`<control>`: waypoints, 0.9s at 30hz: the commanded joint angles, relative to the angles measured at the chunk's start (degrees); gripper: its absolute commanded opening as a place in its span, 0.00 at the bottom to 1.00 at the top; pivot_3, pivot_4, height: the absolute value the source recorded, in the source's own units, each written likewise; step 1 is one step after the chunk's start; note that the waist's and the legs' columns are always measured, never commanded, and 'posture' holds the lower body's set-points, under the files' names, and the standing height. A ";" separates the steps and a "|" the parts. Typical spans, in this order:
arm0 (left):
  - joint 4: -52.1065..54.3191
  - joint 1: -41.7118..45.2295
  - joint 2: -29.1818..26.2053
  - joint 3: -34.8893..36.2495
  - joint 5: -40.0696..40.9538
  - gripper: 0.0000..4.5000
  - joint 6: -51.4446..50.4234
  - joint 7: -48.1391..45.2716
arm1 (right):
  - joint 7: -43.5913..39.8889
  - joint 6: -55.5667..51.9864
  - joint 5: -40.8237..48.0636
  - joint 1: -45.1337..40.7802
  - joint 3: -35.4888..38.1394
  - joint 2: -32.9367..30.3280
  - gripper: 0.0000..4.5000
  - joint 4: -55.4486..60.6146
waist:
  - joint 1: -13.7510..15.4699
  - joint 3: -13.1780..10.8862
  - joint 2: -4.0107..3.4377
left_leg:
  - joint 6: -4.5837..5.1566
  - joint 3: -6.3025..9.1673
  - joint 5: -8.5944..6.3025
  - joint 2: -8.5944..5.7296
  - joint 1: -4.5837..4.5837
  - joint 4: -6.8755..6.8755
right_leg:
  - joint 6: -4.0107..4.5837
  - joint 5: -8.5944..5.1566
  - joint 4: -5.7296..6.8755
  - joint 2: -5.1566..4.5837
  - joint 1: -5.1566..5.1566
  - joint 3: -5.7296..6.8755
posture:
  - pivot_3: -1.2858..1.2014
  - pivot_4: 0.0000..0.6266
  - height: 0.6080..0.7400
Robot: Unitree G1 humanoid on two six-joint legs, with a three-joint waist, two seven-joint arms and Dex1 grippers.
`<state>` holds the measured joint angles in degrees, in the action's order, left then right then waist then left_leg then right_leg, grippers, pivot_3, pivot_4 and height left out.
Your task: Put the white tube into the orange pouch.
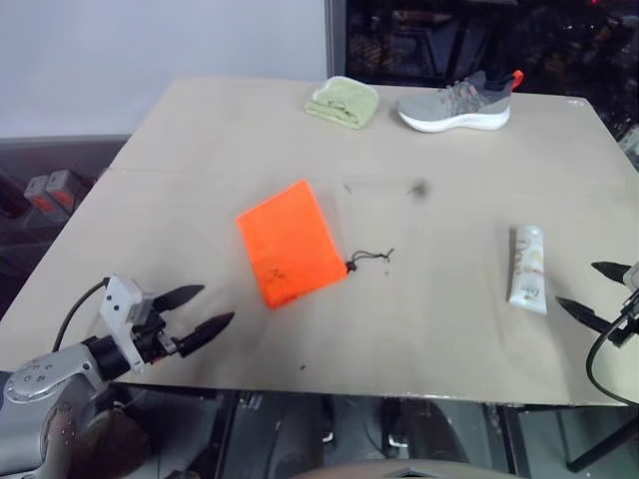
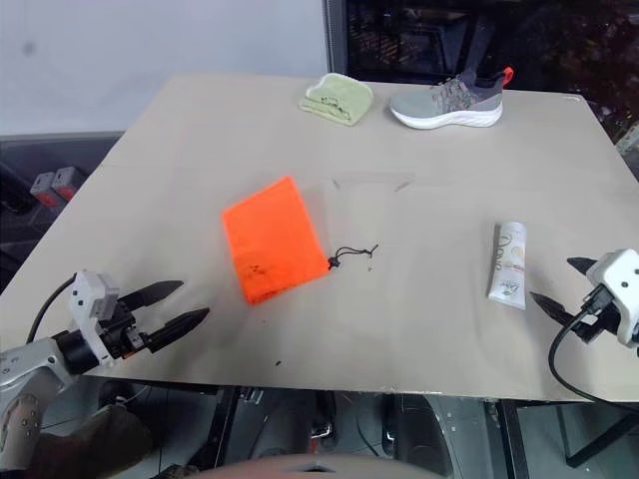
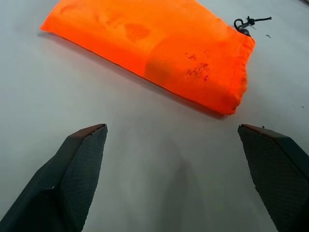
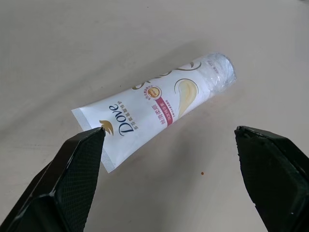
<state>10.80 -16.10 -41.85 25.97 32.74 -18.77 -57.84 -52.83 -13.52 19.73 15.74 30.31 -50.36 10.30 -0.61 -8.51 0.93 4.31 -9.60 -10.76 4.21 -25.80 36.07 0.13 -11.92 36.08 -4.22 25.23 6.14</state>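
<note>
Approach step, nothing grasped yet: tube (image 1: 527, 267) lying at table's 3 o'clock, pouch (image 1: 290, 254) near centre. Right gripper (image 1: 596, 289) and left gripper (image 1: 195, 310) agape (both empty). Next, probably: closing right on tube.

Beige table (image 1: 479, 349) with a matte, lightly speckled top. Beyond the far edge on the left, a pale plain wall (image 1: 150, 40); a grey vertical post (image 1: 335, 40) divides it from dark, cluttered shelving (image 1: 449, 40) on the right. Lighting even, with soft shadows.
</note>
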 commanded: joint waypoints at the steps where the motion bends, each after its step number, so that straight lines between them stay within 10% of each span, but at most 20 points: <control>1: 2.82 -0.16 -0.76 0.23 0.27 1.00 1.27 -1.21 | 0.00 -2.08 1.98 0.54 3.49 -0.81 0.97 4.22 | 0.00 0.00 0.00 | 0.00 0.00 0.00 0.00 0.00 0.00 | 0.00 0.00 0.00 0.00 0.00 0.00 | 0.52 0.24 1.00; 27: 9.60 4.22 3.90 -24.36 -44.40 1.00 19.87 26.87 | -9.17 -1.57 13.66 5.15 -3.18 1.46 0.97 28.24 | 1.29 0.06 -0.08 | 0.01 0.10 -0.01 0.00 0.03 0.00 | 0.00 0.00 -0.08 0.02 -0.10 0.04 | 0.52 0.24 1.00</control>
<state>22.38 -11.42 -38.29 2.72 -8.34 -0.68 -33.30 -62.04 -15.91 33.32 21.27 26.80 -48.63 37.59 0.68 -8.44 0.85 4.32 -9.50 -10.76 4.21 -25.77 36.07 0.13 -11.91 36.00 -4.20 25.13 6.18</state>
